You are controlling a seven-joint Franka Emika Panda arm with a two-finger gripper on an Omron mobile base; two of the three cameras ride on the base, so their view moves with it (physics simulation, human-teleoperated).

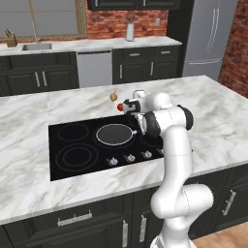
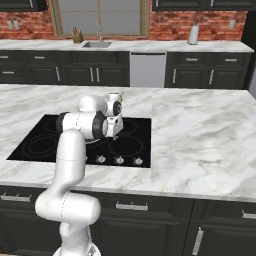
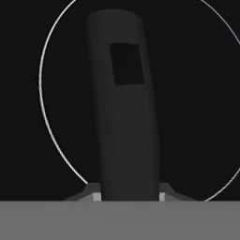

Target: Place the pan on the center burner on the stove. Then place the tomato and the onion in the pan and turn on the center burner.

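Setting the pan (image 1: 115, 134) on the center burner (image 1: 102, 141) looks like the step in hand: in the left base view it sits on the stove (image 1: 65, 147) over the large ring, and its black handle (image 3: 124, 108) runs up between the claw (image 3: 129, 196) tips in the hand view. The claw is clenched on that handle, just beginning to slacken by my reading. The tomato (image 1: 119, 106) and onion (image 1: 114, 96) wait on the marble tabletop (image 1: 29, 121) just beyond the stove. Next calls for letting go fully, lifting clear without dragging the pan, then reaching for the tomato.
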